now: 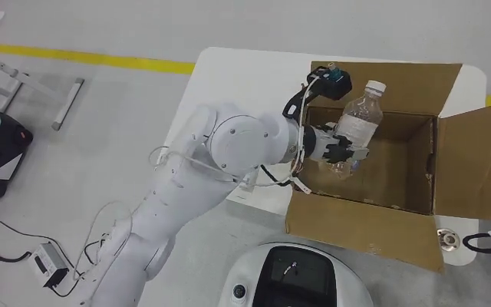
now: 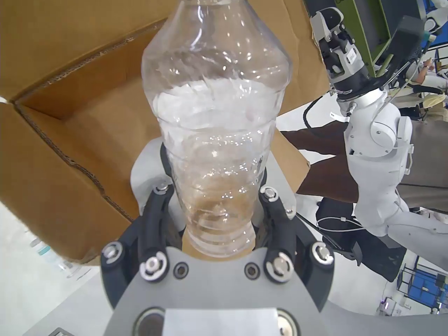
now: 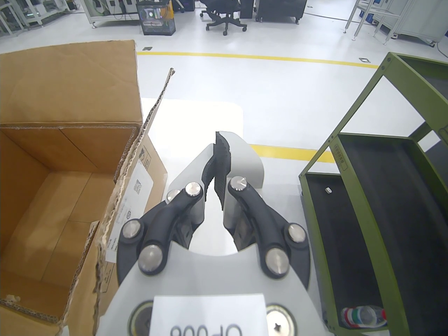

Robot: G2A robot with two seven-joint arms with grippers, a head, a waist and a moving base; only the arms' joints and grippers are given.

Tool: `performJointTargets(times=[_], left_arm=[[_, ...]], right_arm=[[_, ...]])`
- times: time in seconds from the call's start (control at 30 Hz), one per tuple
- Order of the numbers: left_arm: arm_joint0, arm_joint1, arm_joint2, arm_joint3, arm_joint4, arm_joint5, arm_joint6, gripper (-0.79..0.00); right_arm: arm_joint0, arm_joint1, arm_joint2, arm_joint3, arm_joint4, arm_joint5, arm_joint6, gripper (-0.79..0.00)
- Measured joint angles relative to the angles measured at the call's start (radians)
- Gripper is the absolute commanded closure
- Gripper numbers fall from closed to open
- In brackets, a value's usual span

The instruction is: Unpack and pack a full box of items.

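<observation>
Left pincer point(image 2: 214, 190) grips clear bottle point(image 2: 217, 106) base, seemingly above open box point(image 1: 360, 224).

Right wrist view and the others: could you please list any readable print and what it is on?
Paper label on the box: too small to read.
Wrapper on the bottle: too small to read.
Tag on the right pincer: upside down, cut off by the edge.

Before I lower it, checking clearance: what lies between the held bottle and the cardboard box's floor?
Nothing: in the top view the cardboard box floor is bare beneath the clear plastic bottle in the left pincer.
</observation>
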Motion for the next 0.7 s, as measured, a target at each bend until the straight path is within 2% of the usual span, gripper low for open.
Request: performJointTargets(times=[0.47,0.7], left_arm=[[0.0,0.0,-0.001,0.0,0.0,0.0,-0.001,0.0],[0.029,0.0,0.01,0.008,-0.017,-0.024,0.061,0.0]], right_arm=[[0.0,0.0,0.0,0.0,0.0,0.0,0.0,0.0],[0.0,0.0,0.0,0.0,0.0,0.0,0.0,0.0]])
